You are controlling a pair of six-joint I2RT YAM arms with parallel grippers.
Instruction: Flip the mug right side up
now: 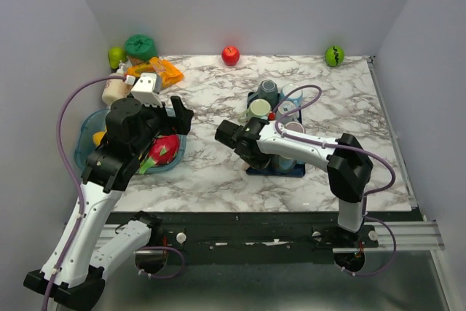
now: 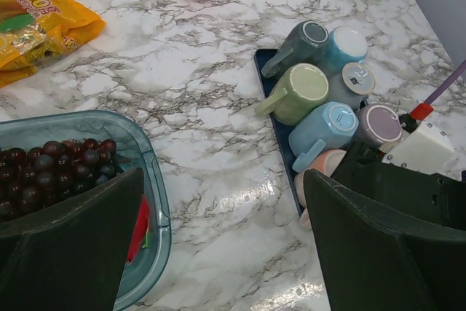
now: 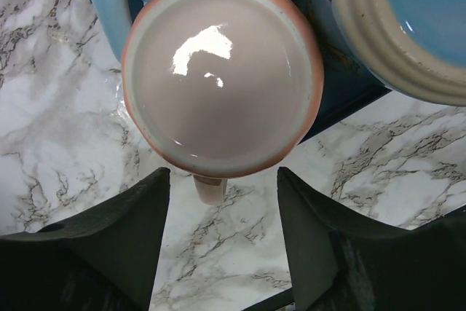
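A pink mug (image 3: pixel 222 78) stands bottom up at the near left corner of the dark blue tray (image 2: pixel 266 71), its flat base facing the right wrist camera. Its handle (image 3: pixel 210 189) sticks out over the marble towards my right gripper (image 3: pixel 222 180). That gripper's fingers stand on either side of the handle with gaps on both sides, so it is open. In the left wrist view the same mug (image 2: pixel 320 165) shows partly behind the right arm. My left gripper (image 2: pixel 224 180) hangs open over bare marble between the bowl and the tray, holding nothing.
Several other mugs (image 2: pixel 302 89) lie crowded on the tray. A teal bowl (image 2: pixel 145 151) with grapes and a red fruit sits at the left. An orange snack bag (image 2: pixel 44 23), a red apple (image 1: pixel 230 54) and a green ball (image 1: pixel 334 54) lie towards the back wall.
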